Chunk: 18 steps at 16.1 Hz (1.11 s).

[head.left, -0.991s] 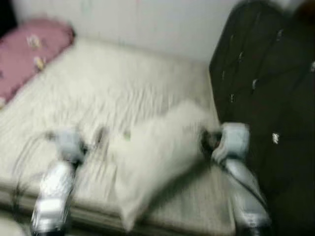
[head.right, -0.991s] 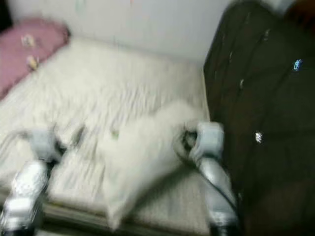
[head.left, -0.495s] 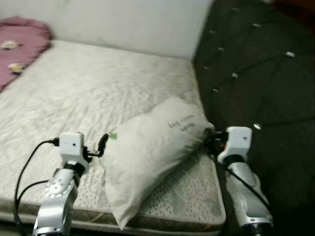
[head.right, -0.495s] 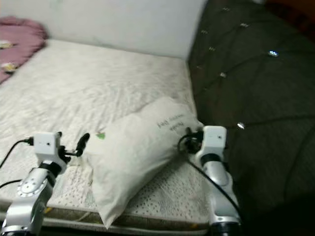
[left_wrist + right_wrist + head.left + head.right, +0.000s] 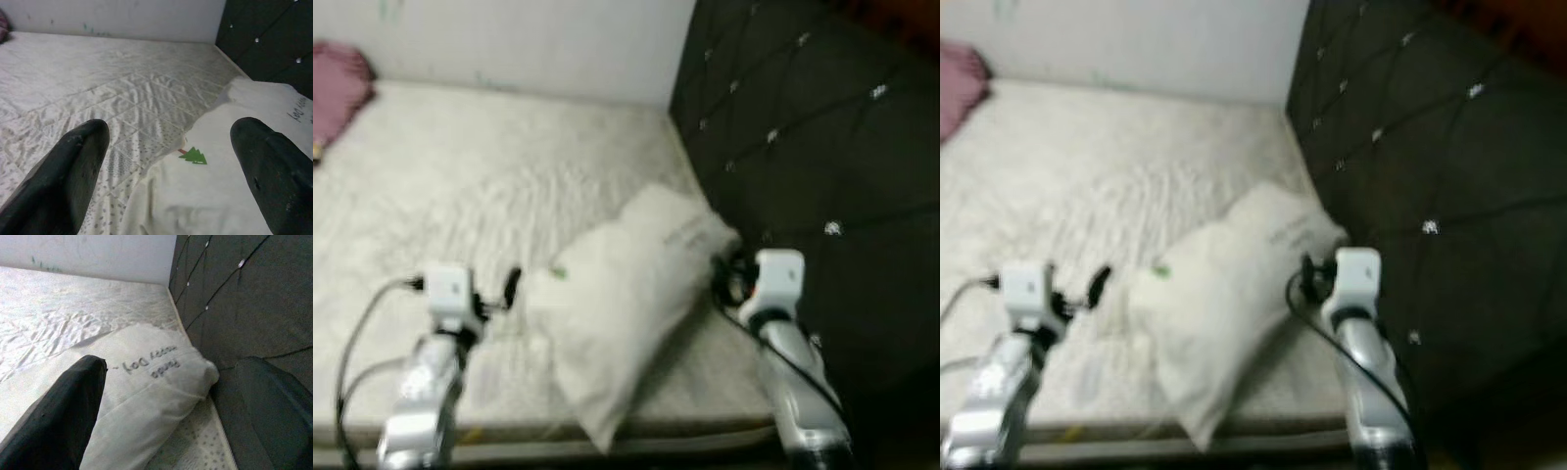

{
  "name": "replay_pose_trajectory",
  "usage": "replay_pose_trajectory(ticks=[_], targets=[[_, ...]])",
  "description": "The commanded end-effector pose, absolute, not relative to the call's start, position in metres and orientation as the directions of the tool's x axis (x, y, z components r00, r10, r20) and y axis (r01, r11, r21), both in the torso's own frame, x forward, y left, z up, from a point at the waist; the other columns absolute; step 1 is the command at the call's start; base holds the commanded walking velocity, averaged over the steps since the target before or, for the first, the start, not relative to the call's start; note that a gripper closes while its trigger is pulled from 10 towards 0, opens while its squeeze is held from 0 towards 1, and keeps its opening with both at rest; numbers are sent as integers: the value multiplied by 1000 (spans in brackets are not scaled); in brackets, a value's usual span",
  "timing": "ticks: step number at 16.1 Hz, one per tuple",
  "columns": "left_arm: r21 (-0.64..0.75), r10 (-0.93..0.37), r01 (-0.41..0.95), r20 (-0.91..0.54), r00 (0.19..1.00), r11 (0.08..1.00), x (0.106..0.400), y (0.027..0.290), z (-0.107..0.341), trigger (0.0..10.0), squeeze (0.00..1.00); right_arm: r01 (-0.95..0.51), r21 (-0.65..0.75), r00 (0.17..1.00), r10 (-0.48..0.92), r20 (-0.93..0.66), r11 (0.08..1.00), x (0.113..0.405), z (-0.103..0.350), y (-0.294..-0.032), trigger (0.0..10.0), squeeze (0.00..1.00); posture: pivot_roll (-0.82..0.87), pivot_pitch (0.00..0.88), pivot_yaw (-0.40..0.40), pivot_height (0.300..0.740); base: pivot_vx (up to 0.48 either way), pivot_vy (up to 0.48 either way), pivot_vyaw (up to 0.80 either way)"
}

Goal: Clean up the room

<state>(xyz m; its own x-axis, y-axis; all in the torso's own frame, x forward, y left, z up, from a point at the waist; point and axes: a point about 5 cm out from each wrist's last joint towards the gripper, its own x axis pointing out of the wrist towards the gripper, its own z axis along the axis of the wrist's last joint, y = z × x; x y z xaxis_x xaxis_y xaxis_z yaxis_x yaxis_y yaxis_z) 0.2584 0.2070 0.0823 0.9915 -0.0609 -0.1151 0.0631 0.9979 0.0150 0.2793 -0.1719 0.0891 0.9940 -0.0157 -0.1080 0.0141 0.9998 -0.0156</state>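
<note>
Taking the pillow (image 5: 626,313) as my landmark: far off to its left, at the mattress's (image 5: 460,186) edge, I see a pink bundle (image 5: 337,93). My left gripper (image 5: 171,161) hangs just left of the pillow, fingers spread wide and holding nothing, one over the quilting, one over the corner with the green tree mark. The pillow lies aslant on the mattress, one end poking past the near edge, the other near the dark tufted headboard (image 5: 803,147). My right gripper (image 5: 166,396) sits just right of the pillow, wide open, empty. I judge the risk to be shoving it off the edge, or catching the headboard.
</note>
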Motion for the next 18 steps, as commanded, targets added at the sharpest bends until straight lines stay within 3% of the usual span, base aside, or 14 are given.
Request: replay_pose_trajectory(ticks=[1,8,15,18], targets=[[31,-53,56,-94,994,998,260,207,87,10000,0,22,-17,995,-23,-95,1000,281,93,-174,10000,0,-7,0,-95,740,0,0,0],[17,36,-34,-120,992,999,255,216,82,10000,0,-4,-19,996,3,-89,1000,284,95,-170,10000,0,1,0,-103,740,0,0,0],[24,43,-40,-122,992,999,255,216,81,10000,0,-26,-1,996,25,-82,1000,284,96,-166,10000,0,1,0,-101,740,0,0,0],[31,53,-50,-120,991,998,255,217,81,10000,0,-38,5,996,38,-80,999,284,96,-165,10000,0,6,0,-101,710,0,0,0]])
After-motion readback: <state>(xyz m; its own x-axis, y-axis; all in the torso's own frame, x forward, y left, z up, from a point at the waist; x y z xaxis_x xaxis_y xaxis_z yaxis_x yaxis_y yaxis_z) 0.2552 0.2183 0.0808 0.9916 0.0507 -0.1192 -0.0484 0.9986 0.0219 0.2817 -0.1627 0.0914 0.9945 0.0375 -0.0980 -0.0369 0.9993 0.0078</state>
